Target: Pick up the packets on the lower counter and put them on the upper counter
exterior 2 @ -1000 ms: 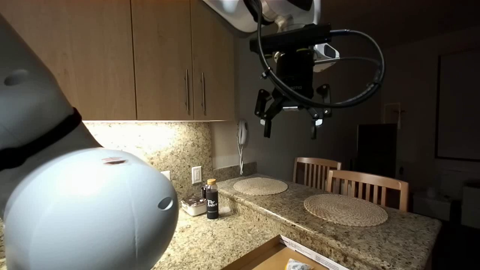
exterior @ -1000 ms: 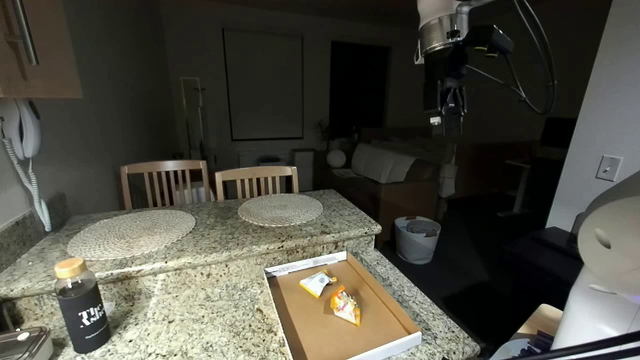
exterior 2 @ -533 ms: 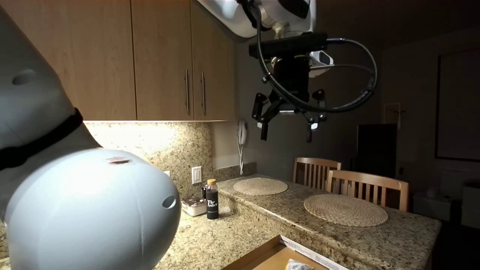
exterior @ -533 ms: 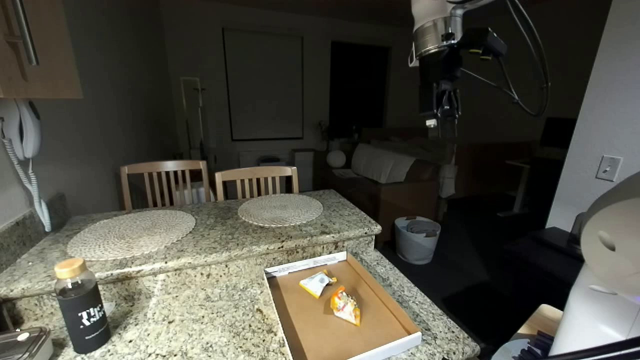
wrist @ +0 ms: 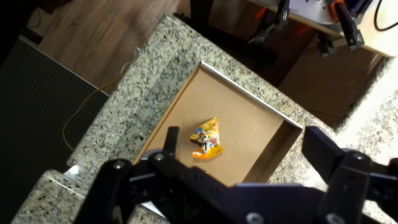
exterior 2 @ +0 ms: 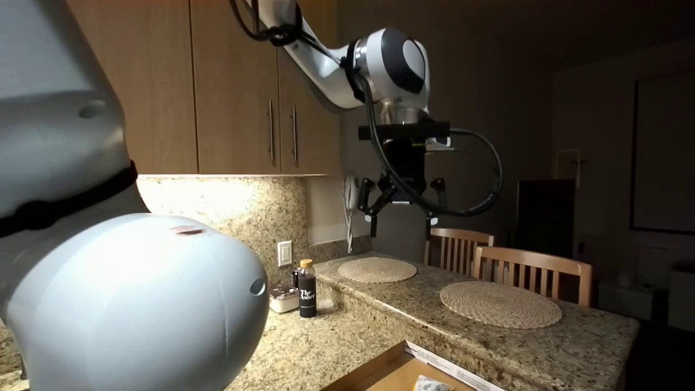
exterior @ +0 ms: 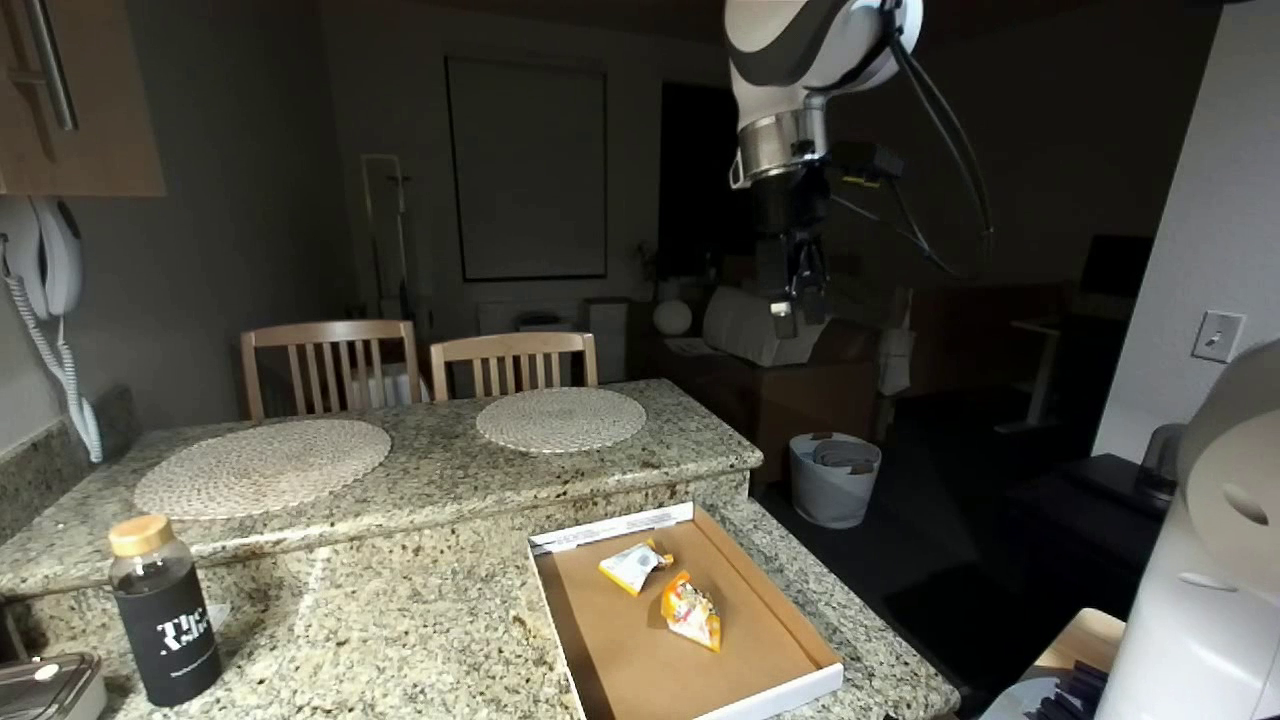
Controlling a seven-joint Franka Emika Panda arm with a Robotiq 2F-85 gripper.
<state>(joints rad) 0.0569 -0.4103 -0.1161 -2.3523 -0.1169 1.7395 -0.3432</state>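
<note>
An orange-yellow packet (exterior: 691, 612) and a white-yellow packet (exterior: 635, 567) lie in a shallow cardboard tray (exterior: 615, 526) on the granite lower counter (exterior: 420, 620). The orange packet (wrist: 207, 140) shows between the fingers in the wrist view, nearer the left finger; the white one is mostly hidden there behind the gripper. In an exterior view part of the white packet (exterior 2: 429, 384) shows at the bottom edge. The upper counter (exterior: 440, 465) is a raised ledge behind the tray. My gripper (exterior: 798, 318) is open and empty, high above the counters; its spread fingers (exterior 2: 401, 231) show in an exterior view.
Two woven placemats (exterior: 562, 419) (exterior: 265, 468) lie on the upper counter. A black bottle (exterior: 168, 615) and a lidded container (exterior 2: 283, 297) stand on the lower counter. Wall cabinets (exterior 2: 236, 87) hang beside the arm. Chairs (exterior: 515, 362) stand behind the upper counter.
My gripper has moved down and, in both exterior views, to the left. It stays open. The packets and the tray have not moved.
</note>
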